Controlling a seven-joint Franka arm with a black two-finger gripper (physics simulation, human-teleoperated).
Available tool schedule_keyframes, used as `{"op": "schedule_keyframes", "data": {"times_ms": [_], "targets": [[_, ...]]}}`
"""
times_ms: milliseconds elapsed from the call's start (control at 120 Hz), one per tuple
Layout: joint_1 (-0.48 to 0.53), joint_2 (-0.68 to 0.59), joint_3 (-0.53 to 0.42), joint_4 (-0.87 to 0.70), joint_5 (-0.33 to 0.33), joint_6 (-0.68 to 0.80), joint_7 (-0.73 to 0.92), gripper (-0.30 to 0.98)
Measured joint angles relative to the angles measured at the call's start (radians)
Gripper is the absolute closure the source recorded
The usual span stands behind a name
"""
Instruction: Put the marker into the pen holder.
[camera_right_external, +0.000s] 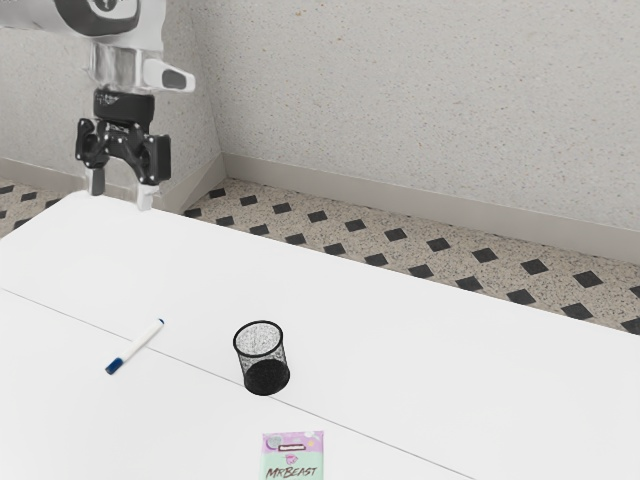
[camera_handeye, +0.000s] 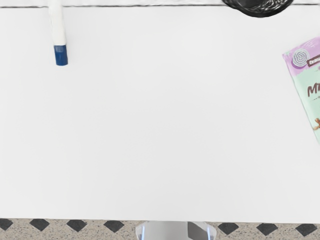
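One pincer (camera_right_external: 121, 190), its two fingers spread, nothing between them! One marker (camera_right_external: 141, 341) lies on the tabletop (camera_right_external: 420, 350), outside the one upright pen holder (camera_right_external: 267, 376), with a bare gap between. One packet (camera_right_external: 293, 457) sits near the holder; open room runs from holder to the exterior view's right.

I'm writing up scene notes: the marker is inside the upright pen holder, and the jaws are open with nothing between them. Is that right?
Not quite: the exterior view shows the marker lying on the table, apart from the pen holder. The pen holder is indeed upright, and the jaws are open with nothing between them.
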Motion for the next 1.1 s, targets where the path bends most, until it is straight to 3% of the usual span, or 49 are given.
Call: {"op": "schedule_keyframes", "data": {"times_ms": [217, 567, 667, 767, 917, 1100], "targets": [[0.008, 0.0, 0.001, -0.012, 0.005, 0.296, 0.01, 0.0], [0.039, -0.003, -0.009, -0.017, 0.009, 0.426, 0.022, 0.0], [-0.022, -0.002, 0.057, -0.178, 0.017, 0.491, 0.026, 0.01], [-0.113, 0.046, 0.163, -0.393, 0.015, 0.65, 0.039, 0.05], [0.0, 0.17, 0.189, -0.458, -0.014, 0.849, 0.069, 0.11], [0.011, 0.242, 0.19, -0.49, -0.046, 1.018, 0.115, 0.14]]}}
